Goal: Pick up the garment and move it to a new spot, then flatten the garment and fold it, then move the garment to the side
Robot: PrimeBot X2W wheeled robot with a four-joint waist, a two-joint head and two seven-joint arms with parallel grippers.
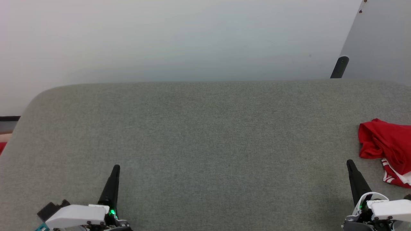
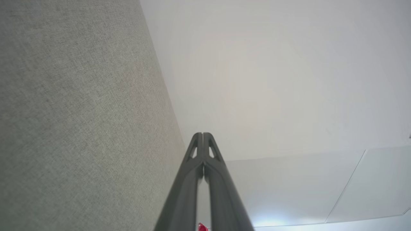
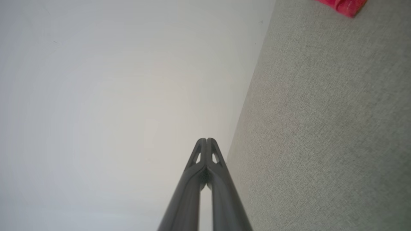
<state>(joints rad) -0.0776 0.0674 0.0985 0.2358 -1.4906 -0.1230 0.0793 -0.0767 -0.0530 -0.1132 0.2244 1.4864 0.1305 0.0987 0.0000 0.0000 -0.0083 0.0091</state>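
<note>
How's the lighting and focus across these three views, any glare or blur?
Head view: soft, even light, garment sharp but cropped at the right edge. Left wrist view: left gripper slightly soft, a bright glare patch near the bottom edge. Right wrist view: right gripper slightly soft, garment a blurred pinkish-red patch at the top edge.

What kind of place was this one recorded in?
Likely an indoor lab or test room for cloth handling: a table covered in grey fabric, a bare pale wall behind it, and a crumpled red garment on the table to the robot's right.
</note>
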